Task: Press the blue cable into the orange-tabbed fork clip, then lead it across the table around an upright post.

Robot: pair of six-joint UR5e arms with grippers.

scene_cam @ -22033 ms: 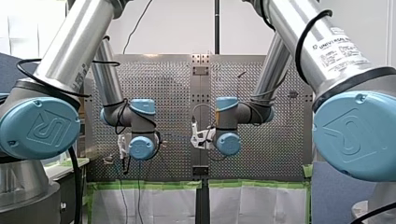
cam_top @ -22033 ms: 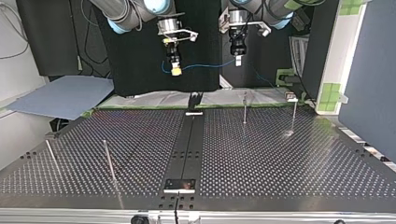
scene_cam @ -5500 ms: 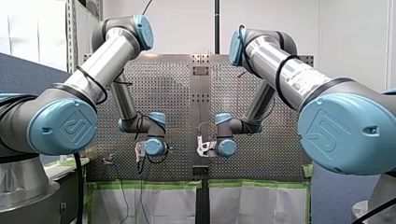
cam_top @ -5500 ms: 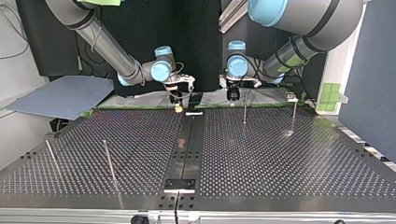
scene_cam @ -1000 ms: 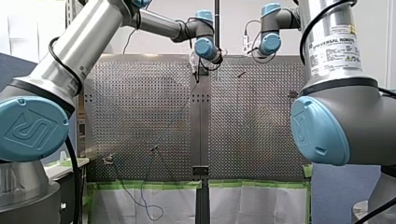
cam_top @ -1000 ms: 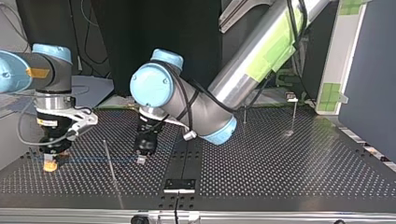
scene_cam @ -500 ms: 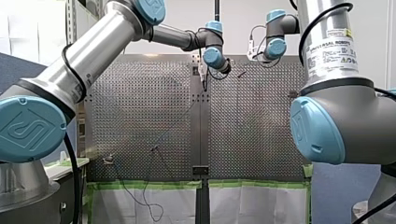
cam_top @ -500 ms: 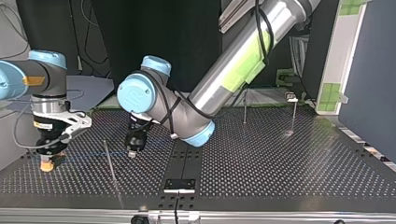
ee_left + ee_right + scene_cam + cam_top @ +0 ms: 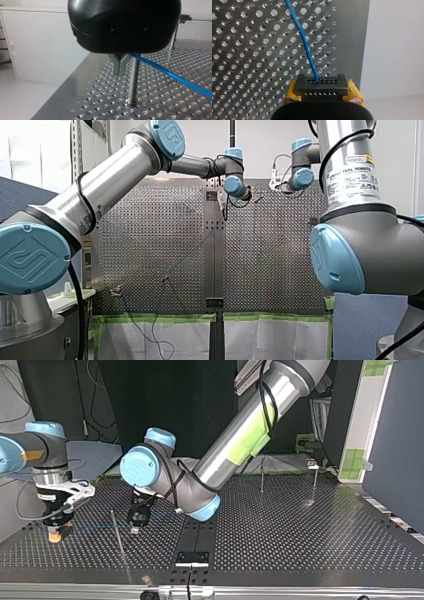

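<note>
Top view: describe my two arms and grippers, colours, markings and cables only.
My left arm is a silver tube with a green band, pale blue joint caps and a black cable; my left gripper is black, pale-tipped. My right arm is grey with a pale blue cap and orange label; my right gripper has a white bracket and yellow pads.

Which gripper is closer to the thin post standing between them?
Left. My left gripper hangs beside the post; my right gripper is farther off on its other side, holding the blue cable.
</note>
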